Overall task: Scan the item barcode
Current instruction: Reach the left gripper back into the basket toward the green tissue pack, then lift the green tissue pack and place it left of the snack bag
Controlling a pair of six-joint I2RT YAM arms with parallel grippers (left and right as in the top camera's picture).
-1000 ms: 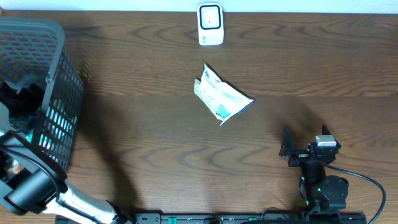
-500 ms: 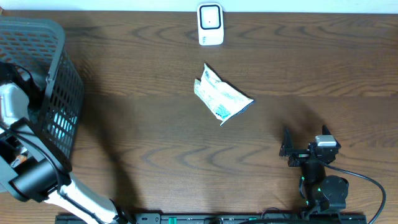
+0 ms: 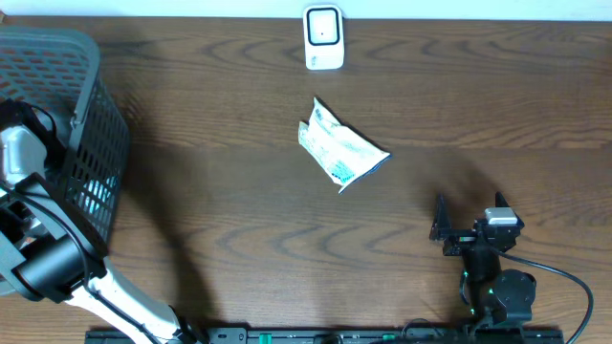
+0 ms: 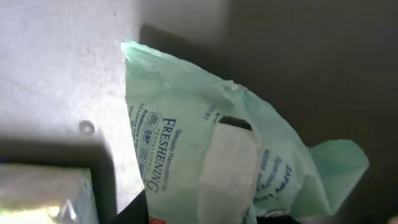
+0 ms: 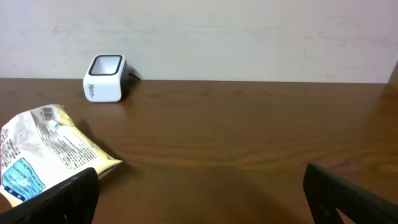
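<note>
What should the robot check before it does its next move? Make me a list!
1. Left finger firmly pinching the green packet: cannot tell.
2. Barcode showing on the green packet: cannot tell, only printed words face the camera.
3. Scanner free, nothing covering it: ok.
4. Snack pouch lying apart from the scanner: ok.
5. Right gripper open, away from the scanner: ok.

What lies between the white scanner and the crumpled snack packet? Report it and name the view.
Nothing: only bare wooden table separates the white scanner from the snack packet. The overhead view shows it; the right wrist view agrees.
</note>
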